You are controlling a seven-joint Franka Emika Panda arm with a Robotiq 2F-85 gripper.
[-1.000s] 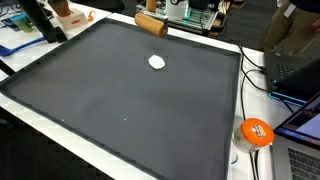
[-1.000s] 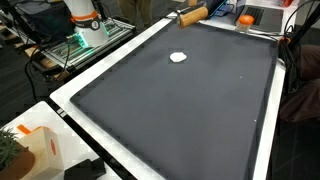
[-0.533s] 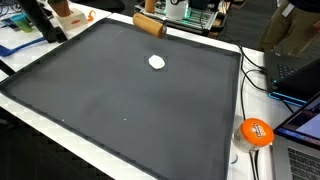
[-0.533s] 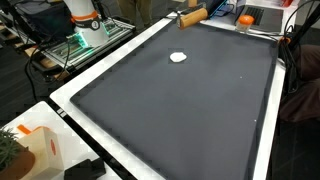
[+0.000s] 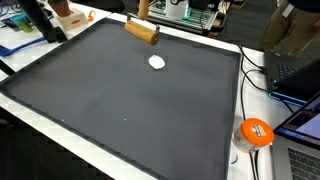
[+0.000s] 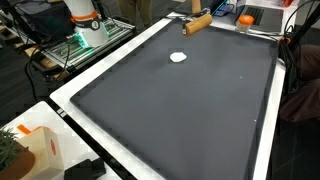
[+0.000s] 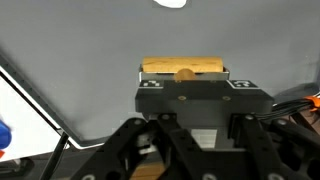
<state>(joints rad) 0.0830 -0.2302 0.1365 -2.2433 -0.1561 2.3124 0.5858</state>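
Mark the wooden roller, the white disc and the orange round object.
wooden roller (image 5: 141, 32): exterior view, middle of its long side.
white disc (image 5: 157, 62): exterior view, centre of its top face.
orange round object (image 5: 256, 132): exterior view, middle of its top.

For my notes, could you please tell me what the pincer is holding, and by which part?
The pincer holds a roller by its handle.

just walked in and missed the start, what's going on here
A robot arm has its fingers shut on a wooden roller and holds it tilted near the far edge of the black mat that covers the table. The roller looks raised off the surface. A small white disc lies on the mat a little nearer, apart from the roller and untouched.
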